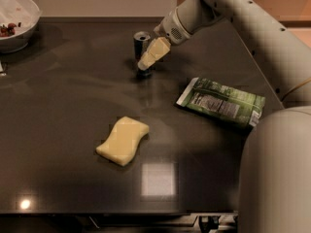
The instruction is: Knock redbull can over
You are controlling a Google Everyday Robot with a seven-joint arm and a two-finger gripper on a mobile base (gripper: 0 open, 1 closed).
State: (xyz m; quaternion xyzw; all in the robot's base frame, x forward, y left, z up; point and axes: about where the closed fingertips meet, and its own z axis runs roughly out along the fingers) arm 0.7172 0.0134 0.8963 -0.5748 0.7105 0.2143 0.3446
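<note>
Glossy, reflective table [73, 178]; smooth metal redbull can [141, 39]; matt cream plastic gripper [145, 63] overlapping the can; matt sponge [123, 140]; shiny plastic packet [222, 101].
</note>
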